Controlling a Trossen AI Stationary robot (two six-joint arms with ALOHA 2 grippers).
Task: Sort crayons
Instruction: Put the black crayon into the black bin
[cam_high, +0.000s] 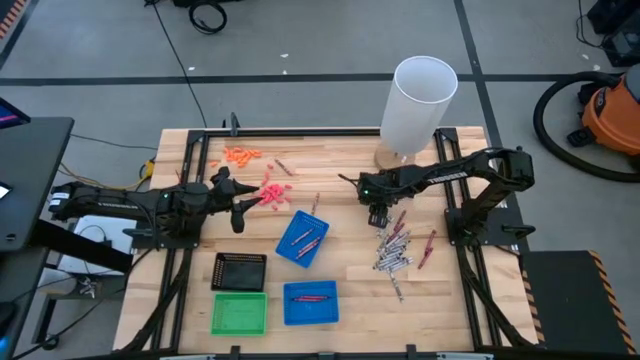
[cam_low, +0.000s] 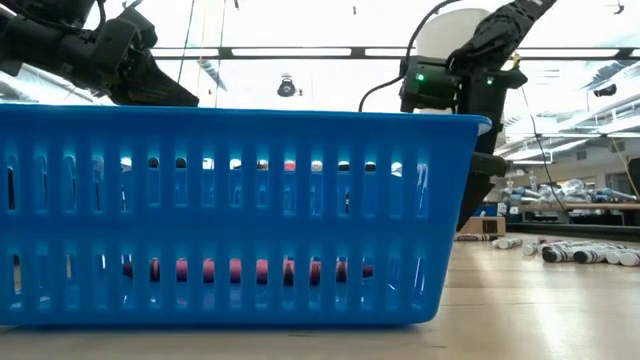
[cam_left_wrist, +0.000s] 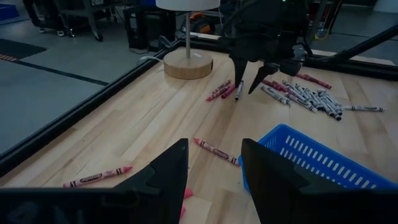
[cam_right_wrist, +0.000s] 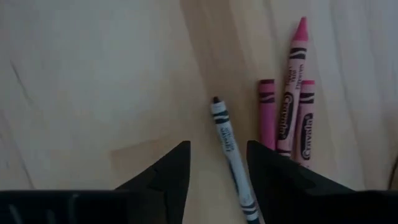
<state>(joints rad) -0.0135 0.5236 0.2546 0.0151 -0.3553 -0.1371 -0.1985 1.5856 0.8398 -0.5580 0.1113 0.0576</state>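
A pale wooden tabletop (cam_high: 340, 280) on a grey workshop floor carries small trays and scattered crayons. The right end effector (cam_high: 377, 214) hangs low over the far edge of the crayon heap (cam_high: 396, 248), fingers spread and gripping nothing. In its wrist view a silver-grey crayon (cam_right_wrist: 230, 146) lies on the wood between its fingertips, with three pink-red crayons (cam_right_wrist: 287, 115) just beside them. The step in hand looks like a pick of that grey crayon. The next move calls for a short descent, closing squarely across the barrel without catching the pink ones, then a carry to a tray; which one takes the greys I cannot tell, since the tilted blue tray (cam_high: 302, 238) beside it seems to hold red crayons. The left end effector (cam_high: 243, 205) waits released, near that blue tray.
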